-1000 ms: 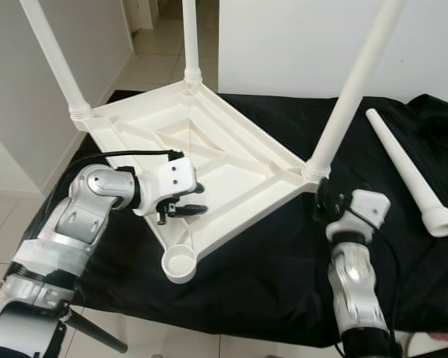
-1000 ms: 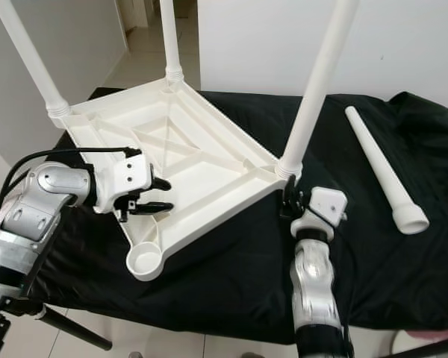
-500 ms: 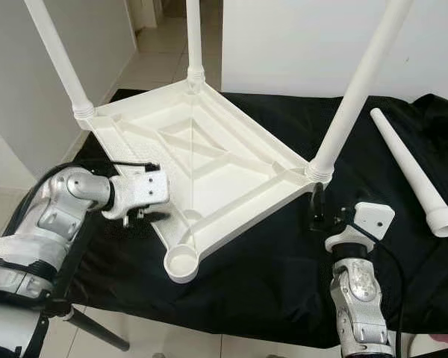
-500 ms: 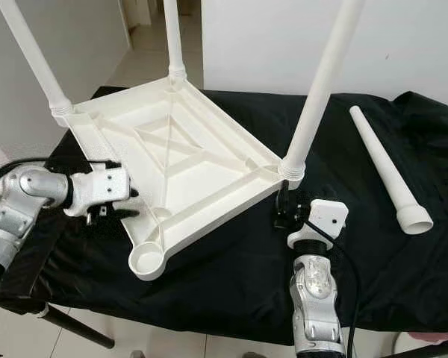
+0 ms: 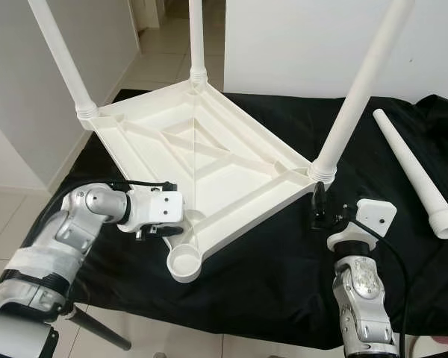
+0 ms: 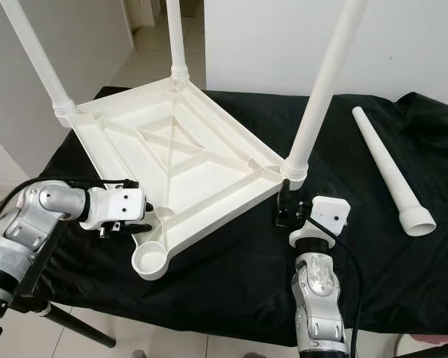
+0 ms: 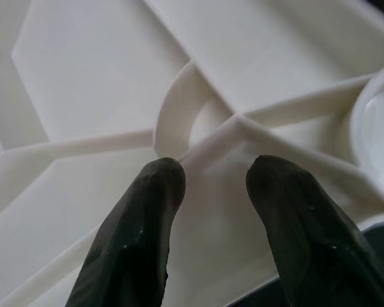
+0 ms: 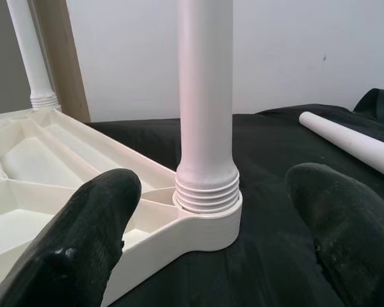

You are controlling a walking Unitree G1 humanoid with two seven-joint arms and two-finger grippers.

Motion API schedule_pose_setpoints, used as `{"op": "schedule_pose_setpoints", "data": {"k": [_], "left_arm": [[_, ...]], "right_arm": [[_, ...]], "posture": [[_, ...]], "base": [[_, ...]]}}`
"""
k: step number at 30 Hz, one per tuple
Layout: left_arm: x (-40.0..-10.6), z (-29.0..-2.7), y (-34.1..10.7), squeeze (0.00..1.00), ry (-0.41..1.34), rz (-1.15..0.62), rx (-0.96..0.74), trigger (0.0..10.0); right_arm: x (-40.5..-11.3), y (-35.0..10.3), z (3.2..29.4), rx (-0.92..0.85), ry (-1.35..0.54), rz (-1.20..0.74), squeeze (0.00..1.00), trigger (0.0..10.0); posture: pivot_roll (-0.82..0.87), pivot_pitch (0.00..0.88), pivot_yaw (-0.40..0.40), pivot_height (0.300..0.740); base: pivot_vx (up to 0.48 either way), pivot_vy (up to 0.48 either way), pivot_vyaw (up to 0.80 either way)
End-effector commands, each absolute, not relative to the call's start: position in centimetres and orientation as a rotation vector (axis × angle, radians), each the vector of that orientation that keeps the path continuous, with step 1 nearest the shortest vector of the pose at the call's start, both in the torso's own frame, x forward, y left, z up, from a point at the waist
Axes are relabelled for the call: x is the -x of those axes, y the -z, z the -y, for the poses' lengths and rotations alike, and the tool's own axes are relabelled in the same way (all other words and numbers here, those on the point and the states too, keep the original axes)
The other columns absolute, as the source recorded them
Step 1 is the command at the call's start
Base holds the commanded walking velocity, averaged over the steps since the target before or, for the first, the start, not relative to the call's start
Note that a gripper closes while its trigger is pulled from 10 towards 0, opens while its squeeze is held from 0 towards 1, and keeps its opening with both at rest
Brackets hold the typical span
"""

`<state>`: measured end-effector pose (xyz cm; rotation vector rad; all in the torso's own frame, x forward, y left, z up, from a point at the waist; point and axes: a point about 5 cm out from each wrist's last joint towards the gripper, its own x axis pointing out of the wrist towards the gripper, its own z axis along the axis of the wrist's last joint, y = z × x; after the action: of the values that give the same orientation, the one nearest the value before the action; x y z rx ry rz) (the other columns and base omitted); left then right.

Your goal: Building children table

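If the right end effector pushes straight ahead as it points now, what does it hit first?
Probably the threaded base of the near table leg, which stands centred between the open fingers in its corner socket; depth is unclear.

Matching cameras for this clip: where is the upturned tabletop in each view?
Left eye: tabletop centre, left claw at its near edge.
Right eye: centre-left.
Left wrist: ribs just beyond the open fingers.
Right wrist: corner with leg, between the right claw fingers.
Shared landmark: black cloth underneath.
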<state>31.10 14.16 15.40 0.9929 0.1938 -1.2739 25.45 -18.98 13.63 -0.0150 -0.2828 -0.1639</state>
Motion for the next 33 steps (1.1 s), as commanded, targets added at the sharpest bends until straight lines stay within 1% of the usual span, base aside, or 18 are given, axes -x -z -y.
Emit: {"op": "schedule_pose_setpoints", "data": {"k": [1, 2, 7, 8, 9, 10, 11, 12, 13, 18, 23, 25, 26, 28, 29, 30, 31, 33], "left_arm": [[-31.5, -11.7, -16.7, 0.0, 1.137, -0.021, -0.868, 10.0], [-31.5, -10.9, -17.1, 0.0, 1.146, 0.007, -0.82, 10.0], [-31.8, -9.5, -17.7, 0.0, 1.146, 0.049, -0.77, 10.0], [-31.9, -9.1, -17.9, 0.0, 1.145, 0.064, -0.757, 10.0], [-31.9, -7.8, -18.1, 0.0, 1.154, 0.092, -0.727, 10.0], [-31.9, -7.8, -18.1, 0.0, 1.154, 0.092, -0.727, 10.0], [-31.7, -6.8, -18.3, 0.0, 1.163, 0.113, -0.705, 10.0], [-31.7, -6.8, -18.3, 0.0, 1.163, 0.113, -0.705, 10.0], [-31.5, -5.9, -18.3, 0.0, 1.174, 0.128, -0.69, 10.0], [-30.9, -4.4, -18.5, 0.0, 1.195, 0.157, -0.66, 10.0], [-31.3, -4.7, -19.3, 0.0, 1.179, 0.168, -0.649, 10.0], [-31.7, -5.2, -19.7, 0.0, 1.16, 0.172, -0.652, 10.0], [-32.5, -6.2, -20.2, 0.0, 1.132, 0.17, -0.666, 10.0], [-32.5, -6.2, -20.2, 0.0, 1.132, 0.17, -0.666, 10.0], [-33.3, -7.2, -20.4, 0.0, 1.101, 0.161, -0.697, 10.0], [-33.3, -7.2, -20.4, 0.0, 1.101, 0.161, -0.697, 10.0], [-34.0, -8.3, -20.6, 0.0, 1.068, 0.148, -0.726, 10.0], [-34.0, -8.3, -20.6, 0.0, 1.068, 0.148, -0.726, 10.0]], "right_arm": [[-25.6, -13.7, 19.1, 0.007, 0.17, 0.279, 0.0, 10.0], [-25.6, -13.7, 19.1, 0.005, 0.171, 0.276, 0.0, 10.0], [-25.7, -13.6, 18.8, -0.001, 0.168, 0.269, 0.0, 10.0], [-25.7, -13.5, 18.7, -0.004, 0.166, 0.264, 0.0, 10.0], [-25.7, -13.5, 18.5, -0.007, 0.161, 0.259, 0.0, 10.0], [-25.7, -13.5, 18.5, -0.007, 0.161, 0.259, 0.0, 10.0], [-25.8, -13.5, 18.4, -0.009, 0.158, 0.256, 0.0, 10.0], [-25.8, -13.5, 18.4, -0.009, 0.158, 0.256, 0.0, 10.0], [-25.8, -13.5, 18.4, -0.01, 0.158, 0.254, 0.0, 10.0], [-25.8, -13.5, 18.4, -0.007, 0.158, 0.25, 0.0, 10.0], [-25.7, -13.3, 18.5, -0.002, 0.156, 0.241, 0.0, 10.0], [-25.7, -13.2, 18.6, 0.001, 0.151, 0.236, 0.0, 10.0], [-25.6, -13.1, 18.5, 0.006, 0.145, 0.228, 0.0, 10.0], [-25.6, -13.1, 18.5, 0.006, 0.145, 0.228, 0.0, 10.0], [-25.7, -13.0, 18.5, 0.008, 0.141, 0.224, 0.0, 10.0], [-25.7, -13.0, 18.5, 0.008, 0.141, 0.224, 0.0, 10.0], [-25.7, -13.0, 18.5, 0.008, 0.138, 0.222, 0.0, 10.0], [-25.7, -13.0, 18.5, 0.008, 0.138, 0.222, 0.0, 10.0]], "posture": [[-0.07, 0.0, 0.042, 0.74], [-0.07, 0.0, 0.038, 0.74], [-0.06, 0.0, 0.038, 0.74], [-0.06, 0.0, 0.037, 0.74], [-0.07, 0.0, 0.039, 0.74], [-0.07, 0.0, 0.039, 0.74], [-0.07, 0.0, 0.038, 0.74], [-0.07, 0.0, 0.038, 0.74], [-0.07, 0.0, 0.038, 0.74], [-0.08, 0.0, 0.038, 0.74], [-0.08, 0.0, 0.036, 0.74], [-0.09, 0.0, 0.035, 0.74], [-0.09, 0.0, 0.033, 0.74], [-0.09, 0.0, 0.033, 0.74], [-0.09, 0.0, 0.032, 0.74], [-0.09, 0.0, 0.032, 0.74], [-0.09, 0.0, 0.034, 0.74], [-0.09, 0.0, 0.034, 0.74]], "base": [[0.0, 0.0, 0.0], [0.0, 0.0, 0.0], [0.0, 0.0, 0.0], [0.0, 0.0, 0.0], [0.0, 0.0, 0.0], [0.0, 0.0, 0.0], [0.0, 0.0, 0.0], [0.0, 0.0, 0.0], [0.0, 0.0, 0.0], [0.0, 0.0, 0.0], [0.0, 0.0, 0.0], [0.0, 0.0, 0.0], [0.0, 0.0, 0.0], [0.0, 0.0, 0.0], [0.0, 0.0, 0.0], [0.0, 0.0, 0.0], [0.0, 0.0, 0.0], [0.0, 0.0, 0.0]]}}
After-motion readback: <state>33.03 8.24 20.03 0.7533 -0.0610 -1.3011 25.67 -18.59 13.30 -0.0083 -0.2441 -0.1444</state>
